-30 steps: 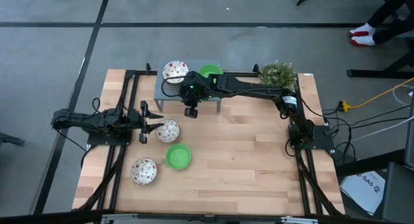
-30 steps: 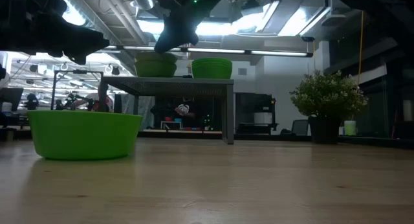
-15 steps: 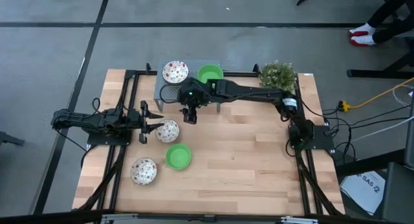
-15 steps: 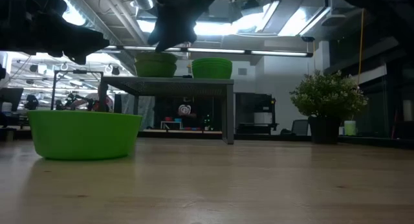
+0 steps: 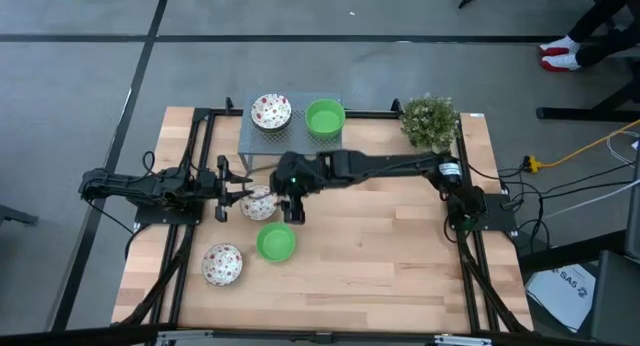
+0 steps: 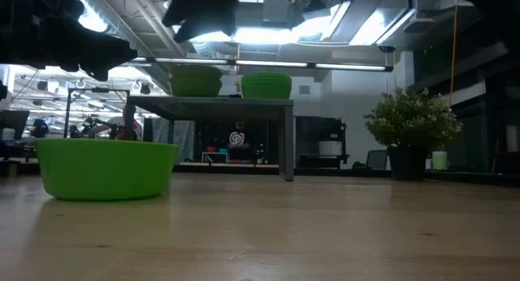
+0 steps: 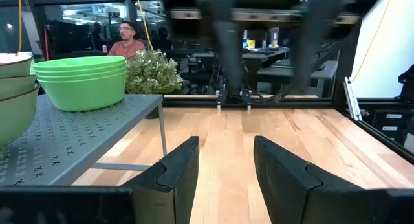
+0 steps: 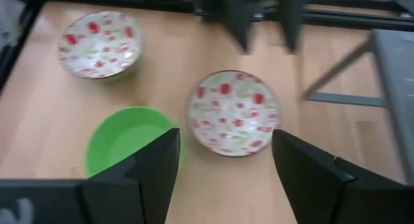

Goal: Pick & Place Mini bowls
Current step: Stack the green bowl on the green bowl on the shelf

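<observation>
On the grey shelf (image 5: 290, 136) stand a speckled mini bowl (image 5: 271, 111) and a green one (image 5: 325, 117). On the table lie a speckled bowl (image 8: 234, 112), a green bowl (image 5: 276, 243) and another speckled bowl (image 5: 222, 264). My right gripper (image 8: 223, 166) hangs open above the middle speckled bowl, pointing down, its fingers clear of it. My left gripper (image 7: 223, 166) is open and holds nothing; it points level toward the table's right edge, just left of that bowl (image 5: 258, 203).
A small bushy plant (image 5: 430, 121) stands at the far right corner. The shelf's legs (image 6: 286, 143) stand on the far part of the table. The right half of the wooden table (image 5: 400, 256) is bare. A person (image 7: 126, 39) sits in the room beyond.
My right gripper has left the shelf and gone toward the table's near edge and a little to the left. It now hangs over the speckled bowl beside my left gripper. The bowls have stayed where they were.
</observation>
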Action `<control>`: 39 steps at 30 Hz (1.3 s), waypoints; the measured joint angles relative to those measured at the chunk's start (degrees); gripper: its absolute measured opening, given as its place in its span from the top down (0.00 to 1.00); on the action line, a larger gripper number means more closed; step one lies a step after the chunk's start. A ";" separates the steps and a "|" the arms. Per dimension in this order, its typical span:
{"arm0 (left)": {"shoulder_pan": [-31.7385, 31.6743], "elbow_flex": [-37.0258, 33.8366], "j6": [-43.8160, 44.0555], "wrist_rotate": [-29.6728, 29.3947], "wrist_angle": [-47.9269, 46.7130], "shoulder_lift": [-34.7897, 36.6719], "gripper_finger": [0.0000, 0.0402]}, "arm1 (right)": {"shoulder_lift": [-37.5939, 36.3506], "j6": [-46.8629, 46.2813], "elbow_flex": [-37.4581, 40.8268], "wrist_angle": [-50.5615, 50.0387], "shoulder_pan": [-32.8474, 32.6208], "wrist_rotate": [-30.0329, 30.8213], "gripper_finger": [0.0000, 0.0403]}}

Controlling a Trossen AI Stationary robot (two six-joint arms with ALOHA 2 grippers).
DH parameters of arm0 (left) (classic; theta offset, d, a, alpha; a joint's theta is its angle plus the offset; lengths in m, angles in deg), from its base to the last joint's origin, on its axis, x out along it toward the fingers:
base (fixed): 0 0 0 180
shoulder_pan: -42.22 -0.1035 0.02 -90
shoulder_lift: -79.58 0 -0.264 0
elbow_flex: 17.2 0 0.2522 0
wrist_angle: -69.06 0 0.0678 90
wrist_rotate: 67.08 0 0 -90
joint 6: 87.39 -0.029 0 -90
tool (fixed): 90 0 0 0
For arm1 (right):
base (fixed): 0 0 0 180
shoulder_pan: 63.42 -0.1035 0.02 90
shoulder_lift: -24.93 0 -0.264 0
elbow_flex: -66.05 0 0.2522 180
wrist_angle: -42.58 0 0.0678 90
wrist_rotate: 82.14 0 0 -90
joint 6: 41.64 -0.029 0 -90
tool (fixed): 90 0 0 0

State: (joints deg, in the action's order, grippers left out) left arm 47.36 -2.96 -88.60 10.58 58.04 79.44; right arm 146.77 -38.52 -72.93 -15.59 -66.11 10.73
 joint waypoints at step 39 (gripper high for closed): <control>0.00 0.01 0.00 0.00 0.00 -0.01 0.64 | 19.32 2.33 -0.01 8.92 -14.69 0.62 0.55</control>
State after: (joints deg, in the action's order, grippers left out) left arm 47.35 -2.95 -88.60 10.58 58.04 79.44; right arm 166.10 -36.19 -72.94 -6.67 -80.81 11.36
